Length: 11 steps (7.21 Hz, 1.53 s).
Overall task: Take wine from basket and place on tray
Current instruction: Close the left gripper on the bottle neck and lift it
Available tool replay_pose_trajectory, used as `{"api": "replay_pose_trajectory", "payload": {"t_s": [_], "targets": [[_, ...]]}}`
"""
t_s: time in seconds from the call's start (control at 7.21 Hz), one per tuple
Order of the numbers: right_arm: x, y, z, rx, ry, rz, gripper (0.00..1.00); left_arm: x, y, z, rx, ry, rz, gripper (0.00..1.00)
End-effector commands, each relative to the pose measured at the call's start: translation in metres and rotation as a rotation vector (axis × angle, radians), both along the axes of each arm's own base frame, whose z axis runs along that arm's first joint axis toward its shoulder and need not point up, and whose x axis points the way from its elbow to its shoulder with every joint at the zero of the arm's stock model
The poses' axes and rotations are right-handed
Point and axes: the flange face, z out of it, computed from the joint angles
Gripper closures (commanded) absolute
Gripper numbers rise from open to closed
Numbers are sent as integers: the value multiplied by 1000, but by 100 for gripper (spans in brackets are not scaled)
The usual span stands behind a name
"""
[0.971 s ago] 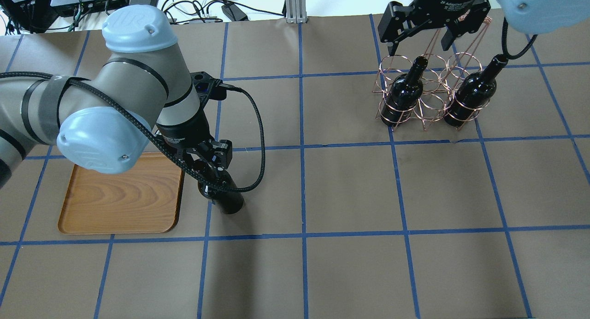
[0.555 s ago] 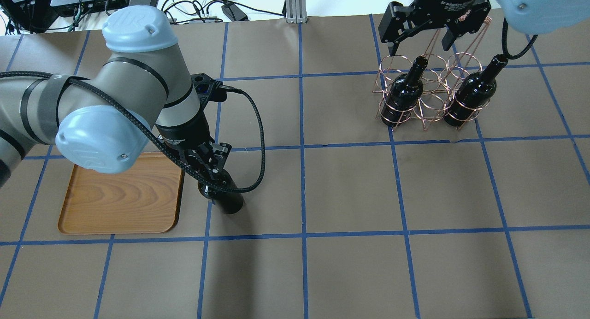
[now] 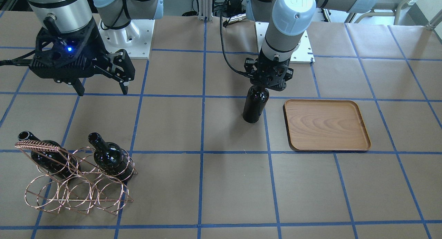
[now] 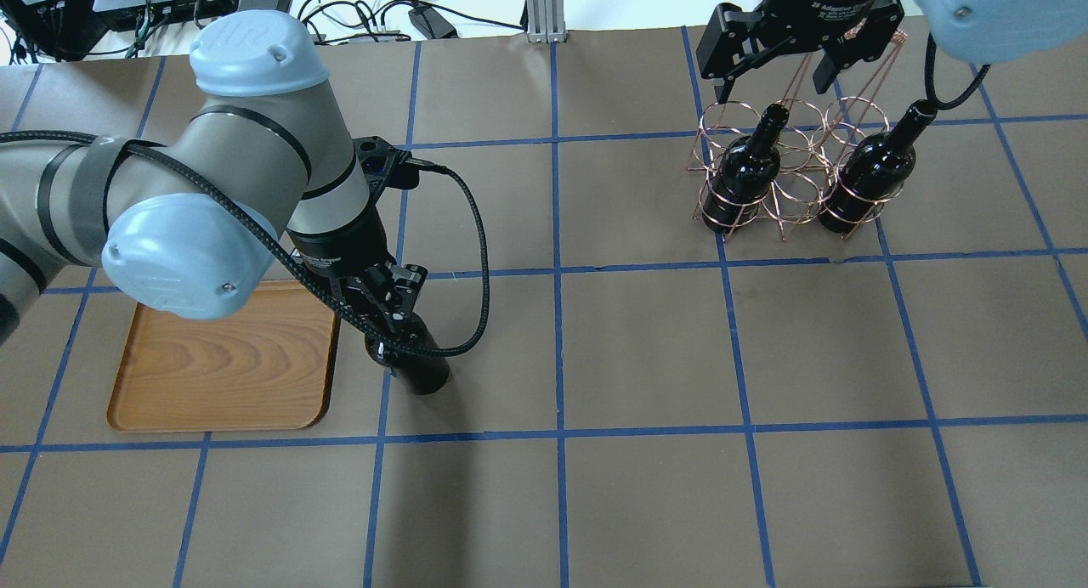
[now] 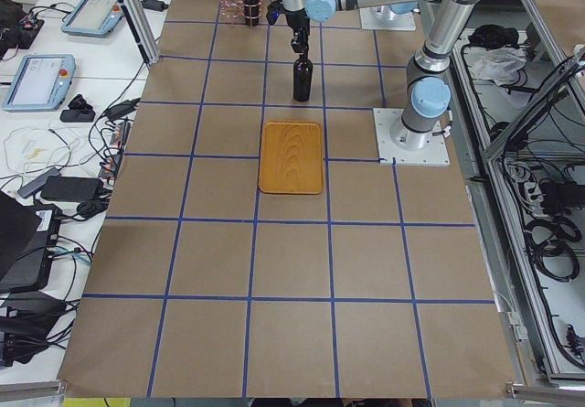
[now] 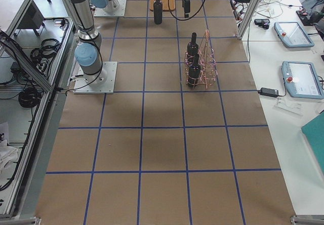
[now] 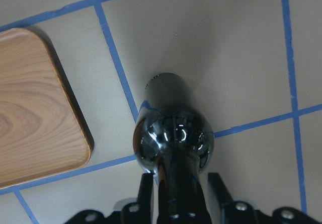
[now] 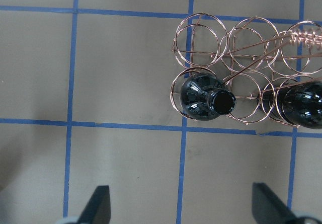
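One wine bottle point(image 4: 421, 367) stands upright on the table just right of the wooden tray point(image 4: 225, 359). My left gripper point(image 4: 393, 312) is closing on its neck from above. In the left wrist view the fingers point(image 7: 146, 183) flank the neck above the bottle's shoulder point(image 7: 173, 133), with the tray's corner point(image 7: 35, 108) to the left. The tray holds nothing. The copper wire basket point(image 4: 790, 172) stands at the far right with two more bottles point(image 4: 748, 167) point(image 4: 871, 176) in it. My right gripper point(image 4: 773, 70) is open and empty, hovering just beyond the basket.
The table is brown paper with a grid of blue tape lines. Cables and electronics lie beyond the far edge point(image 4: 170, 2). An aluminium post point(image 4: 544, 10) stands at the far middle. Both arm bases point(image 3: 124, 35) sit on white plates at the robot's side.
My left gripper's fingers have closed in on the bottle's neck. The bottle, the basket and the right arm have not moved.
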Motion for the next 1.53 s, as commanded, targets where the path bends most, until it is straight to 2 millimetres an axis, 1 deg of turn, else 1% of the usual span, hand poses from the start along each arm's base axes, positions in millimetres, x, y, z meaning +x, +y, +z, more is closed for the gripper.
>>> {"api": "replay_pose_trajectory", "payload": {"t_s": [0.0,0.42,0.55,0.69,0.83,1.11,1.25,1.39], "targets": [[1,0,-1,2,-4,2,0,0,0,0,0,-3,-2,53],[1,0,-1,2,-4,2,0,0,0,0,0,-3,-5,53],[1,0,-2,4,-3,2,0,0,-1,-2,6,8,3,72],[1,0,-2,4,-3,2,0,0,-2,-5,9,-6,4,100],[1,0,-2,4,-3,2,0,0,-3,-6,10,-6,12,100],[2,1,-1,1,-8,4,0,0,-9,6,-12,-8,13,100],[4,1,-1,-1,-8,6,0,2,-15,23,-47,-27,10,100],[4,1,0,-2,-8,6,0,8,-22,45,-76,-80,-1,100]]}}
